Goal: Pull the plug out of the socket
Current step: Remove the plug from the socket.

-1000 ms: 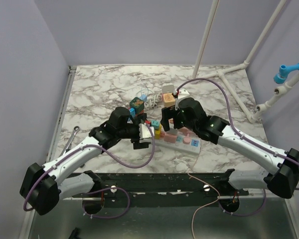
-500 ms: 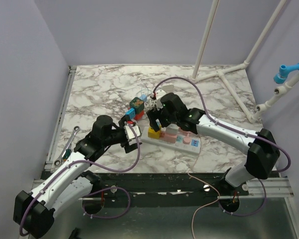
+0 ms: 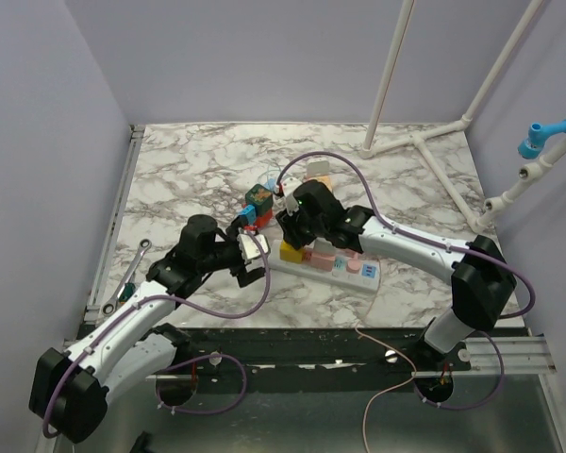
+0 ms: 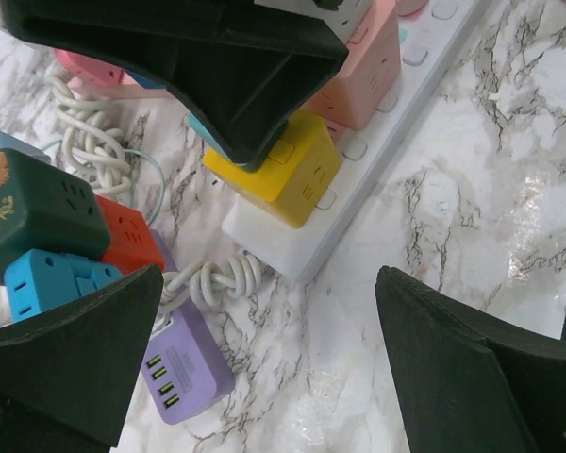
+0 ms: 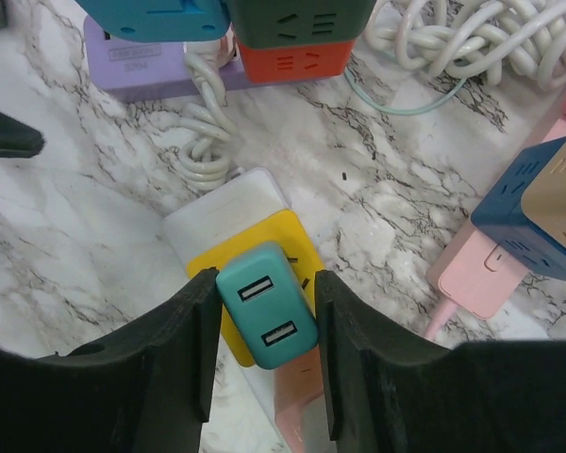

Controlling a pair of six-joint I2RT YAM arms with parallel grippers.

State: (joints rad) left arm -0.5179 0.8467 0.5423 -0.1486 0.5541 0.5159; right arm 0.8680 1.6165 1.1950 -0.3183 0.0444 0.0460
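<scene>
Teal two-port plug point(image 5: 267, 316), one; my right gripper point(image 5: 264, 283) straddling it, grip unclear; left gripper point(image 4: 269, 274) released, 9 o'clock.

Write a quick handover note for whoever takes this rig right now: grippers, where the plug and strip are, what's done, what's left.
Right gripper: jaws against both sides of the teal plug, no gap visible; it looks gripped.
Left gripper: open, empty, above the marble table beside the strip's end.
Things: the teal plug is seated in the yellow adapter, which sits at the end of the white power strip.
Done: plug reached and clamped.
Left: pull it straight out. Nothing braces the strip, so it may lift; pressing it down with the left gripper could help.
</scene>
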